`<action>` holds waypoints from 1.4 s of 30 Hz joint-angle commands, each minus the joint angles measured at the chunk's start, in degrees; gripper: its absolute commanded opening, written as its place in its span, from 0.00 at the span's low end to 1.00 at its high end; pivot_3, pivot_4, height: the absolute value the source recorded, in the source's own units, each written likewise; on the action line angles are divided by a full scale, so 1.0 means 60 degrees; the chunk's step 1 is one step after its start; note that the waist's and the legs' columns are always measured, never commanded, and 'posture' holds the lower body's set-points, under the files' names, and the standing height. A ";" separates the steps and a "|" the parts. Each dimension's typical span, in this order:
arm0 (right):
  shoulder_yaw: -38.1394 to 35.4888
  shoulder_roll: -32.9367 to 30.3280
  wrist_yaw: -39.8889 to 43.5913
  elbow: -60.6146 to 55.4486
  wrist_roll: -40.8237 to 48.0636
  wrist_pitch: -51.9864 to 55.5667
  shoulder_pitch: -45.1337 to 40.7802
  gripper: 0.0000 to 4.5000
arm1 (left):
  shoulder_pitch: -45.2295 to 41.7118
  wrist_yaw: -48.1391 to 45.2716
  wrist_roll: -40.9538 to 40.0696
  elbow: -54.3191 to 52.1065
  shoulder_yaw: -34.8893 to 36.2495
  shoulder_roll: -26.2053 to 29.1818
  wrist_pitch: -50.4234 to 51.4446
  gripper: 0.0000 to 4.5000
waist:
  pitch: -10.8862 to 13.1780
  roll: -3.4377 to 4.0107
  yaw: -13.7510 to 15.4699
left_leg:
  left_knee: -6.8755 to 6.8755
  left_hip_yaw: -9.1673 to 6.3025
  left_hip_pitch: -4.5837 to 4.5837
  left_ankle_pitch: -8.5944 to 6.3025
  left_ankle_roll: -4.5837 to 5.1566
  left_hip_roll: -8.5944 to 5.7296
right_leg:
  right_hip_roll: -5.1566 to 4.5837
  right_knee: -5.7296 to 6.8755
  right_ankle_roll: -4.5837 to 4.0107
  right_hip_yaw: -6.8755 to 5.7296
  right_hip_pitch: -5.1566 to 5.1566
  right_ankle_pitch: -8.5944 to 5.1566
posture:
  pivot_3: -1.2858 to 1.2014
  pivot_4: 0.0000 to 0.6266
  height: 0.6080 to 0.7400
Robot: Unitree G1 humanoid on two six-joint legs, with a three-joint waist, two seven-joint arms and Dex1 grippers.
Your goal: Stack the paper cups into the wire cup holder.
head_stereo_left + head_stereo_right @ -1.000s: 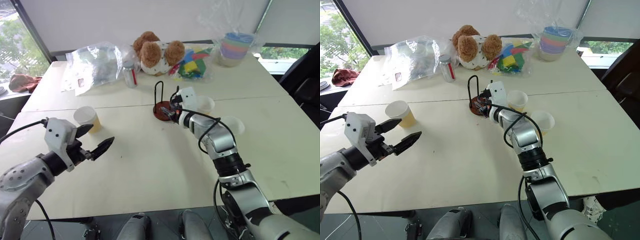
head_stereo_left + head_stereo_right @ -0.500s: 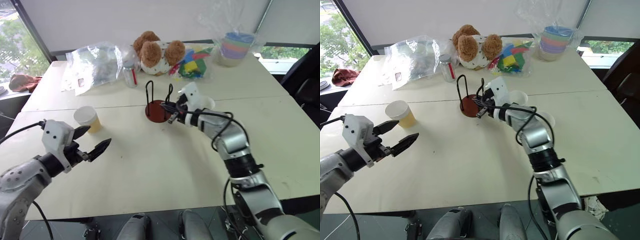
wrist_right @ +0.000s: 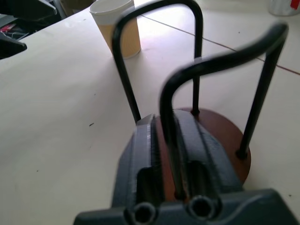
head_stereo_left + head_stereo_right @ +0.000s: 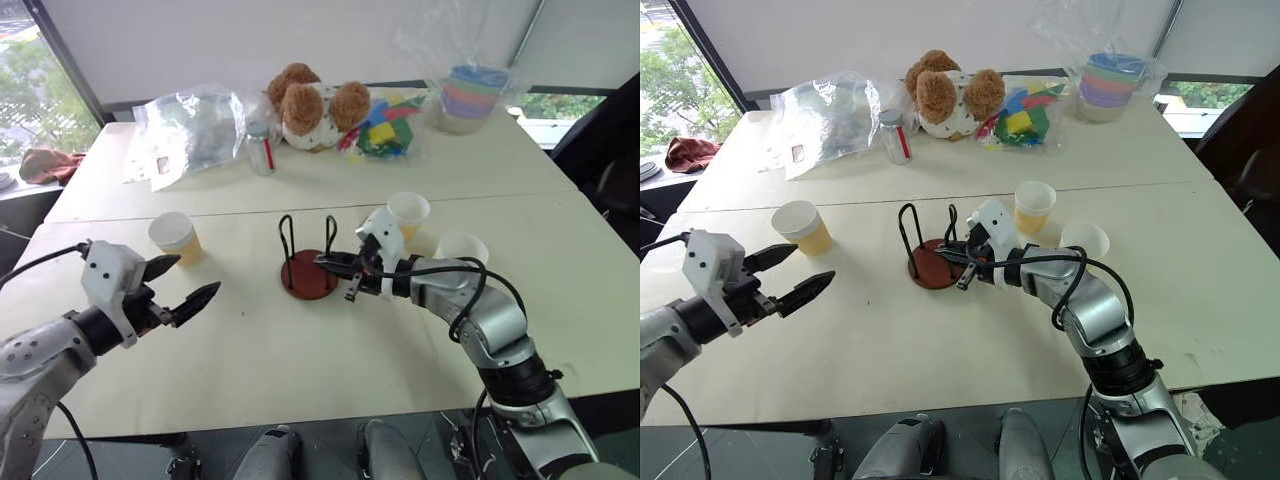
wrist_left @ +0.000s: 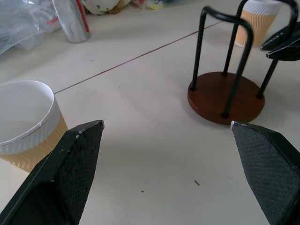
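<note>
On the worktop (image 4: 300, 350) in front of me stands the holder (image 4: 308, 270), upright on its round red-brown base, with its two black wire loops empty. My right jaws sit at the holder's right side, well above the base. They straddle one leg of the nearer loop and are nearly shut around it.

All three cups stand upright on the worktop, none of them in the holder. The left cup (image 4: 175, 238) is well apart to the holder's left. The middle cup (image 4: 407, 213) is to the holder's right and a little behind it, and the right cup (image 4: 462, 248) is farther right again.

My left jaws hover above the worktop to the holder's left, on my side of the left cup. They are spread wide, hold nothing, and point toward the holder.

Well behind the holder, along the far edge, lie clear bags (image 4: 190, 125), a small bottle (image 4: 260, 150), a plush toy (image 4: 310, 103), coloured blocks (image 4: 385, 125) and wrapped bowls (image 4: 473, 95).
</note>
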 commanded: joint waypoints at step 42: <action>-0.0378 -0.6775 0.6647 0.4053 -0.1420 -0.2816 -0.1444 0.02 | -0.3277 -0.2552 -0.0229 0.1165 -0.1631 0.1590 0.0267 1.00 | 0.0026 0.0012 0.0197 | 0.0010 0.0040 -0.0007 -0.0006 0.0009 0.0017 | -0.0003 -0.0020 0.0003 -0.0004 0.0000 0.0002 | 0.52 0.24 1.00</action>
